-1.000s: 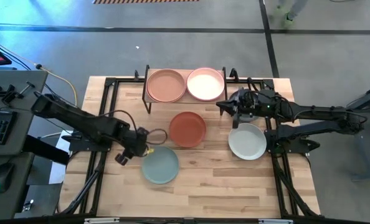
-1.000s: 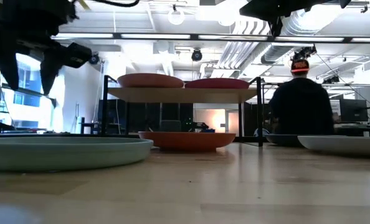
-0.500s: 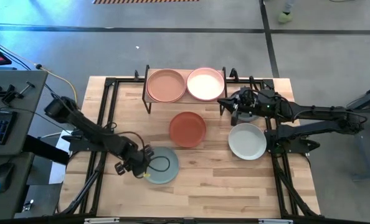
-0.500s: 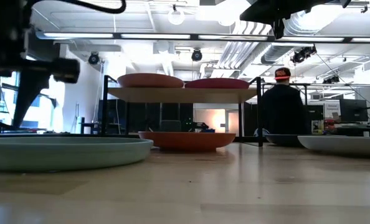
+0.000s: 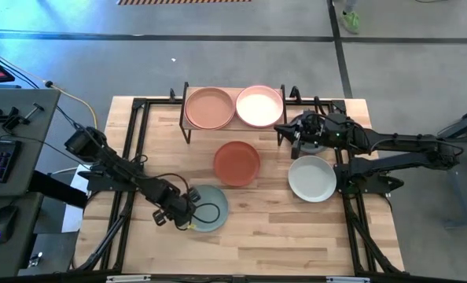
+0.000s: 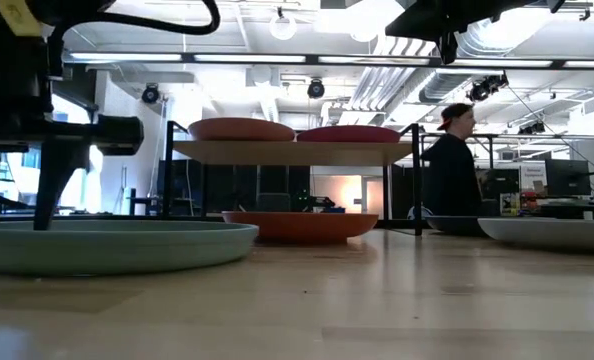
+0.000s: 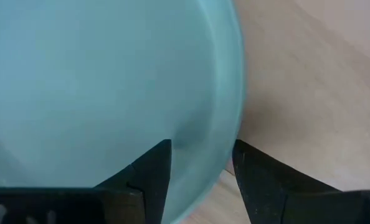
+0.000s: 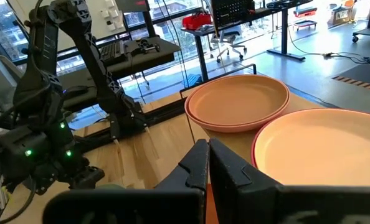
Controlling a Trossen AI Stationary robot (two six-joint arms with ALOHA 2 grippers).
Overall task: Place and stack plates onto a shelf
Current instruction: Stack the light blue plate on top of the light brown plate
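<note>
Left tool (image 7: 200,171) straddling the near rim of the sage green plate (image 5: 207,207) on the table (image 5: 257,236), fingers apart; sinking squarely before clamping, judged best to avoid tipping it. Right tool (image 8: 208,163), fingers together, waiting beside the shelf (image 6: 287,152). Counting at least five more plates: peach plate (image 5: 210,108) and light pink plate (image 5: 259,105) on the shelf, terracotta plate (image 5: 237,163), pale grey-white plate (image 5: 311,178) and dark grey plate on the table.

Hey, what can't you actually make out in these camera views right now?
- Sage green plate: near edge covered by the left tool, high view.
- Left tool's fingertips: whether they touch the rim, left wrist view.
- Grey-white plate: cut off by the frame edge, low view.
</note>
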